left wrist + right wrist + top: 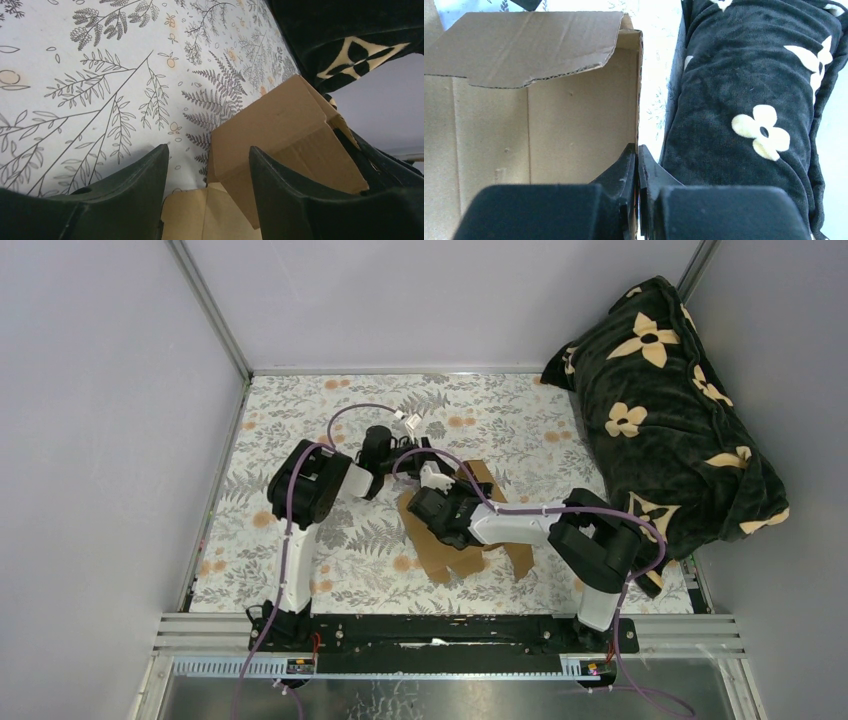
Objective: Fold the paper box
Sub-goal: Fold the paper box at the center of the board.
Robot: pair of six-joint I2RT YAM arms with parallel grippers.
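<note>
Brown cardboard paper box [549,115]: partly erected.
Right end effector [638,152]: clamped on its wall edge.
Left end effector [207,155]: spread, box just ahead.

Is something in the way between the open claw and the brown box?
Nothing visible is. The left gripper is open, and the paper box sits right ahead of its fingers, with only leafy table cover between. The right gripper pinches one box wall.

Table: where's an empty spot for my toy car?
Free: the far strip between back wall and arms; the near-left patch between left arm and paper box. Crowded: the middle, where both arms meet the box, and the right, under the blanket.
</note>
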